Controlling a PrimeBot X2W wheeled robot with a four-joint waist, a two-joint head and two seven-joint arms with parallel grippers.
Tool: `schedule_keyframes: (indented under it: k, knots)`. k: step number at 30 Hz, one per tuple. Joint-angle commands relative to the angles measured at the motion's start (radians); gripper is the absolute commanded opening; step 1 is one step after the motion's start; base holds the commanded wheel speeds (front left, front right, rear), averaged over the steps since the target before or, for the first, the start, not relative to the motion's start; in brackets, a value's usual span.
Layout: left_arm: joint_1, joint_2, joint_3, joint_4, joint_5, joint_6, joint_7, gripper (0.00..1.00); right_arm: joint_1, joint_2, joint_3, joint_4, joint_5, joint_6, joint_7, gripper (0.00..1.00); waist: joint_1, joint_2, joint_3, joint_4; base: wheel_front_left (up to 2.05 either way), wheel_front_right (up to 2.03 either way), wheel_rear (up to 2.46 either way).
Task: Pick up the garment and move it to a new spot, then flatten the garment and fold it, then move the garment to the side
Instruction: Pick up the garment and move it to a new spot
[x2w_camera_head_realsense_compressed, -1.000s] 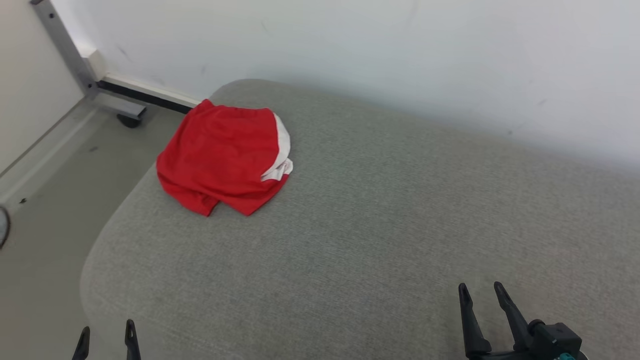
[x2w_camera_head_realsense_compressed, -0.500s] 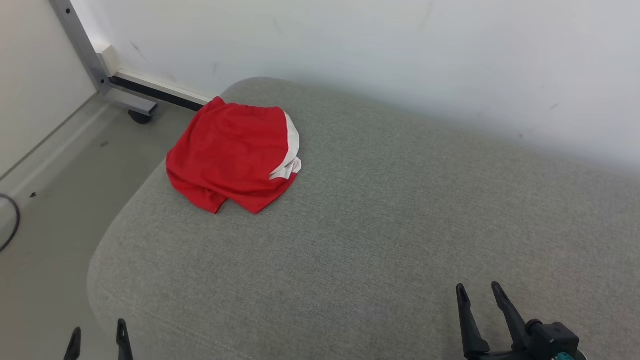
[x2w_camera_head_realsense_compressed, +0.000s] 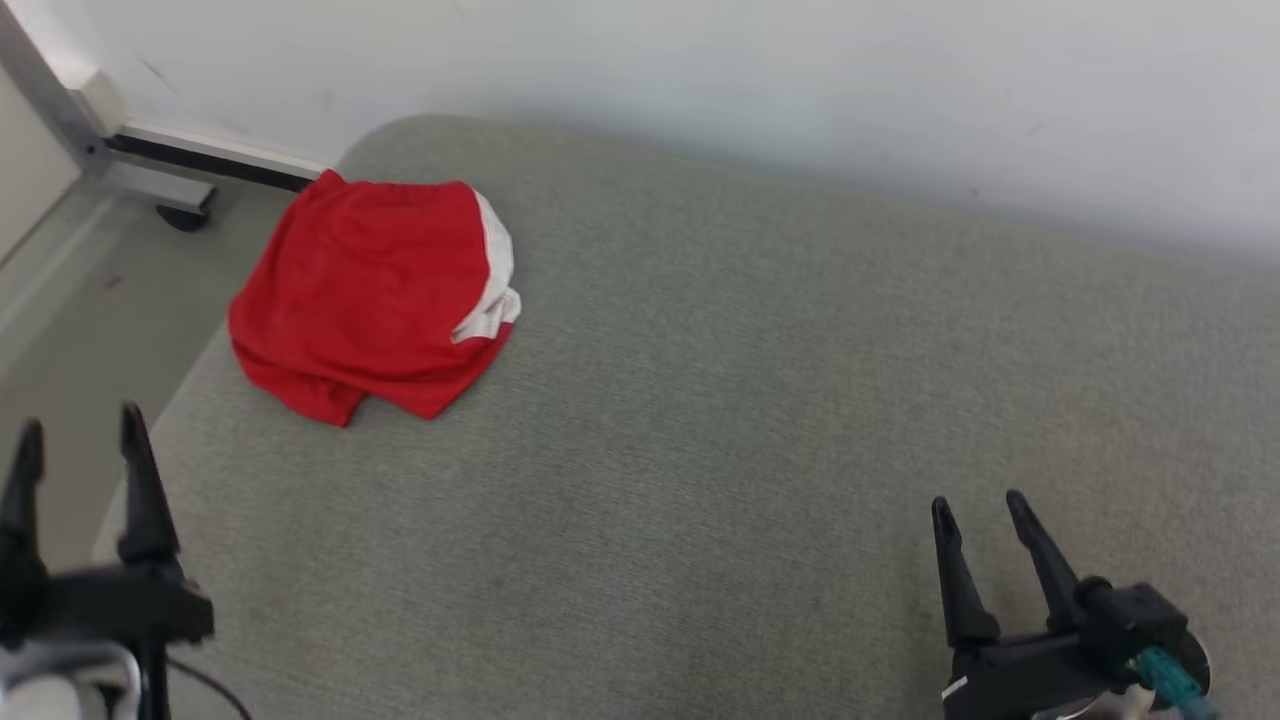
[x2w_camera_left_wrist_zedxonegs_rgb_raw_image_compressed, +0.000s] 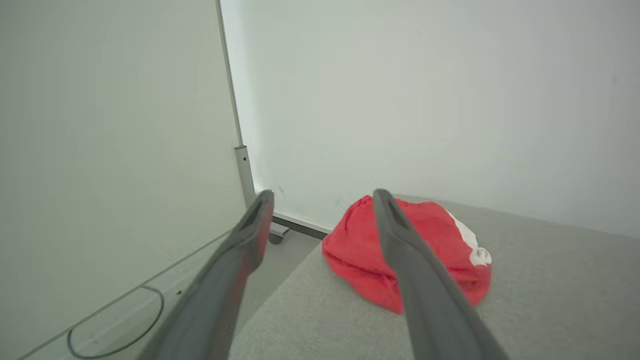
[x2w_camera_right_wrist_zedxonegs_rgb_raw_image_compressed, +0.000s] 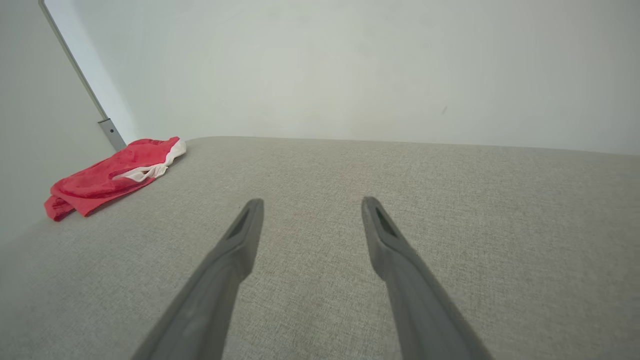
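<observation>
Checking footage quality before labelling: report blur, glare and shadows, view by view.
Head view: soft even light, garment sharp, no glare. Left wrist view: left gripper blurred up close, garment clearer. Right wrist view: right gripper soft, cushion weave crisp.

Before me lies a grey upholstered cushion (x2w_camera_head_realsense_compressed: 760, 420), set against a white wall (x2w_camera_head_realsense_compressed: 700, 60). At my left a grey metal post (x2w_camera_left_wrist_zedxonegs_rgb_raw_image_compressed: 244, 170) stands on the floor (x2w_camera_head_realsense_compressed: 80, 330), a dark caster (x2w_camera_head_realsense_compressed: 183, 217) under its foot.
</observation>
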Motion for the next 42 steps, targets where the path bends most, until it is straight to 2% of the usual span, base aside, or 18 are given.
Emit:
schedule_keyframes:
  k: [1, 4, 11, 23, 30, 42]
  knots:
    - [-0.035, 0.011, -0.004, 0.006, -0.012, -0.004, 0.005, 1.00, -0.013, -0.008, -0.003, -0.007, -0.005, -0.003, -0.003, 1.00, -0.0001, -0.0001, 0.068, -0.065, 0.00, 0.00, 0.00]
    - [-0.166, 0.065, -0.007, 0.039, -0.038, -0.006, 0.024, 1.00, -0.044, -0.028, -0.011, -0.039, -0.020, -0.003, 0.006, 1.00, -0.0001, -0.0001, 0.141, -0.127, 0.00, 0.00, 0.00]
    - [-0.370, 0.149, -0.014, 0.118, -0.062, -0.007, 0.070, 1.00, -0.085, -0.042, -0.037, -0.115, -0.034, -0.003, 0.022, 1.00, -0.0001, -0.0001, 0.255, -0.226, 0.00, 0.00, 0.00]
    - [-0.585, 0.278, -0.043, 0.396, -0.080, -0.006, 0.174, 1.00, -0.104, -0.041, -0.056, -0.228, -0.056, -0.003, 0.049, 1.00, -0.0001, -0.0001, 0.336, -0.345, 0.00, 0.00, 0.00]
    - [-0.636, 0.307, -0.100, 0.574, -0.117, -0.005, 0.296, 1.00, -0.094, -0.039, -0.066, -0.264, -0.061, -0.003, 0.065, 1.00, -0.0001, -0.0001, 0.349, -0.365, 0.00, 0.00, 0.00]
    - [-0.703, 0.296, -0.145, 0.780, -0.218, -0.005, 0.577, 1.00, -0.089, -0.041, -0.073, -0.305, -0.077, -0.003, 0.101, 1.00, -0.0001, -0.0001, 0.341, -0.360, 0.00, 0.00, 0.00]
